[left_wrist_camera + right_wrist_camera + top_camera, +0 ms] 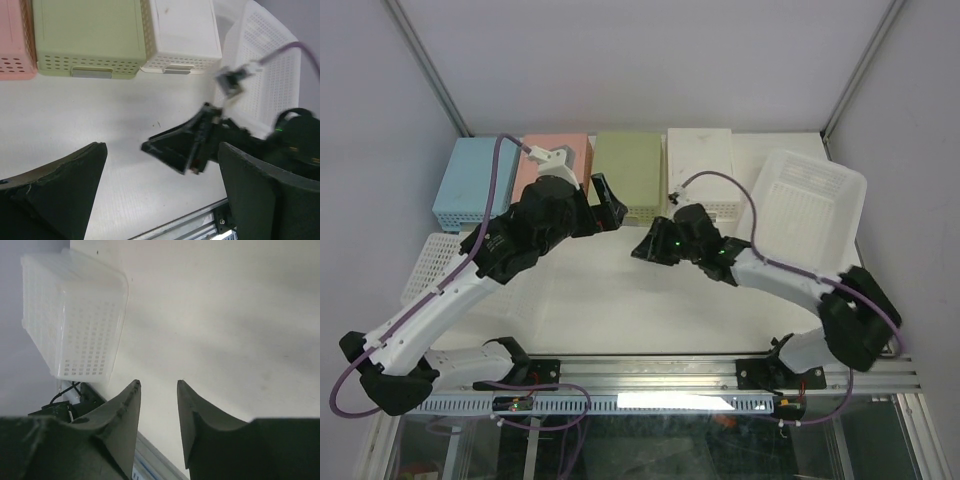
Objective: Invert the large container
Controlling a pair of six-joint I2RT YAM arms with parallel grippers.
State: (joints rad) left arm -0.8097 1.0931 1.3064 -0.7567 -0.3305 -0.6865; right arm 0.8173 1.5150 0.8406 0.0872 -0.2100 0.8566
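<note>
White tabletop (620,300). Large white perforated plastic container (810,205) upright; left gripper (612,203) wide, right gripper (157,387) narrow, both empty. Thin rim could slip mid-flip.

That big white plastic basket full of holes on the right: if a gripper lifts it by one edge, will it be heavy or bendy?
Probably light: the large white perforated plastic basket has thin walls and sits empty. Its rim may flex slightly. Held by one edge, it would likely tilt.
</note>
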